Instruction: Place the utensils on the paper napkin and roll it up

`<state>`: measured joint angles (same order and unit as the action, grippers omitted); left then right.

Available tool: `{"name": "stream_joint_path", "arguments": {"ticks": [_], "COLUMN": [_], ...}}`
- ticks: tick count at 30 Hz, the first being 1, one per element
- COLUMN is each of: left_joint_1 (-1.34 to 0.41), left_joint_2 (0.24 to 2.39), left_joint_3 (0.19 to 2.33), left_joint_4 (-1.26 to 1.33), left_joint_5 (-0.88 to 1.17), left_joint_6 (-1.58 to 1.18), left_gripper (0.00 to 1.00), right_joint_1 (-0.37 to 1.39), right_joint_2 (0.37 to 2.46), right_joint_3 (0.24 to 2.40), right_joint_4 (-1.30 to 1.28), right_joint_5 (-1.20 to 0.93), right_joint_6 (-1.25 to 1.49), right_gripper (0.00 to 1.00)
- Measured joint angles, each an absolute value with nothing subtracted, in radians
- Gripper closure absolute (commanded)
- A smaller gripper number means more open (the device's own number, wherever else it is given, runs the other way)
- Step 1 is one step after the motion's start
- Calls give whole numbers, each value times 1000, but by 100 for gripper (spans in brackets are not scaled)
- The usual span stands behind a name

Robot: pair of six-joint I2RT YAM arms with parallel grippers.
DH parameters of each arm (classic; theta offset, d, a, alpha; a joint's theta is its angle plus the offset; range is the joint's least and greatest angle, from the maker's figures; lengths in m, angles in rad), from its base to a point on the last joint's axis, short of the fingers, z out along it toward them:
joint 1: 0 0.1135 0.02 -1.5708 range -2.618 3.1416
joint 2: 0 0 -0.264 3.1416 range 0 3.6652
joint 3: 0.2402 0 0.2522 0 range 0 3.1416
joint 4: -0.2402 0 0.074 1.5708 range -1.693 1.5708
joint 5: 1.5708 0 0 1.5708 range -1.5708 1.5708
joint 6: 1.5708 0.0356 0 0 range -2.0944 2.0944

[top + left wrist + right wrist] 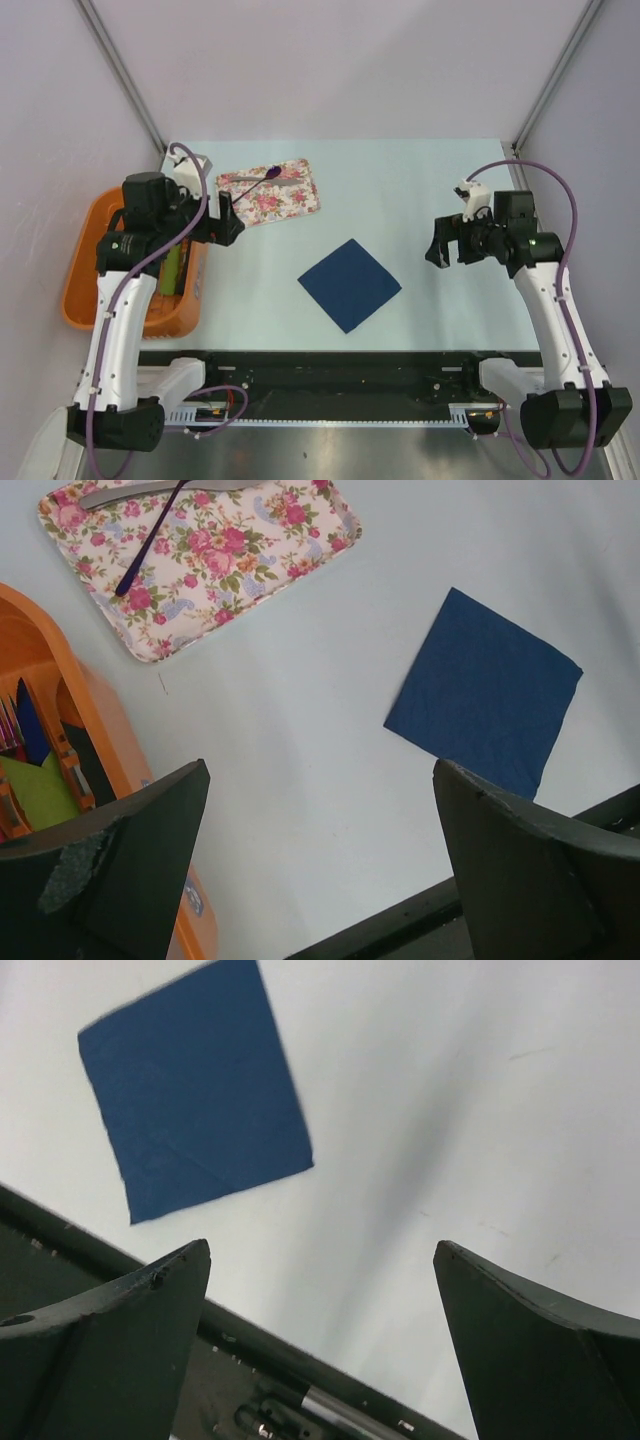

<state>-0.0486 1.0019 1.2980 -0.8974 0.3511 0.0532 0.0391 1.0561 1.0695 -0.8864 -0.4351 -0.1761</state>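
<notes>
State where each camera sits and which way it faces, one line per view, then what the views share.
Top external: above and behind the bases, looking down on the table; left arm and right arm both show.
Left wrist: on the left arm, facing down at tray, utensils, napkin and basket; its open jaws frame the bottom.
Right wrist: on the right arm, facing down at the napkin and the table's near edge; open jaws at the bottom.
Shared: all three see the napkin; top and left wrist share the tray.
</notes>
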Motion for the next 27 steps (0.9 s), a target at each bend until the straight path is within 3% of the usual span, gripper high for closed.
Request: {"name": "stream_joint_path", "arguments": {"ticks": [9,18,27], "left_joint_1": [-48,-54,-113], "left_joint_2": [1037,1343,1733], "left_joint_3": [1282,1378,1625], "left_joint_4": [-810,-742,-660], "left_joint_5": [399,456,334], "left_joint_6": [144,242,154], "left_gripper": [0,0,9], "right_joint_1": [39,39,39], "right_joint_2": [976,1090,1122], "right_joint_3": [1071,1069,1065], "right_joint_4": [-776,-785,-788], "right_joint_5": [-380,-454,-479], "right_joint_6": [-132,-169,-181], "right_gripper": [0,0,0]}}
